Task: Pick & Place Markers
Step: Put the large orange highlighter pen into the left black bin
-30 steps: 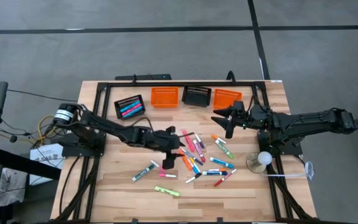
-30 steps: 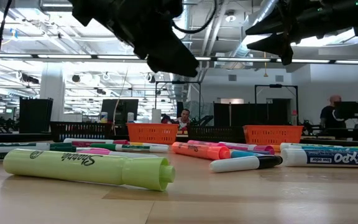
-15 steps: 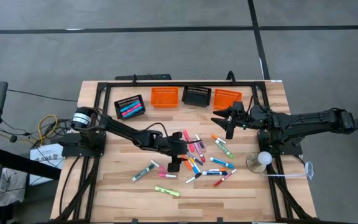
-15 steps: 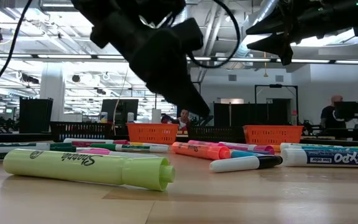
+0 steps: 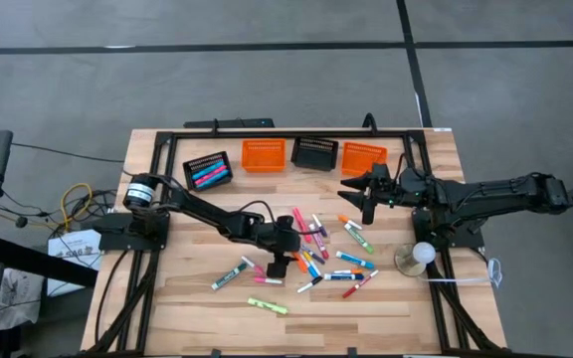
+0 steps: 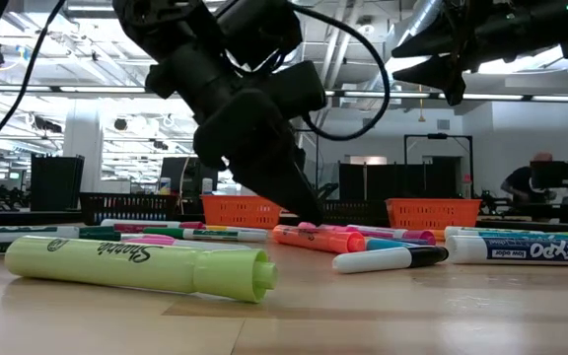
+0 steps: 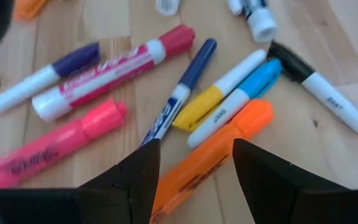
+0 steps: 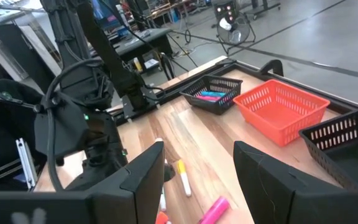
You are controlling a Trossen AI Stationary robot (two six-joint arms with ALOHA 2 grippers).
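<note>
Orange marker (image 7: pixel 211 149) between parted left claw (image 7: pixel 194 165) fingers, right claw (image 5: pixel 367 204) parted, raised above table.

light: bright, even, from ceiling strips behind the left arm (image 6: pixel 235 89)
blur: orange marker (image 7: pixel 213 152) soft, close up
shadows: faint

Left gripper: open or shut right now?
Open. The left gripper has its fingers apart, straddling the orange marker without pressing it.
</note>
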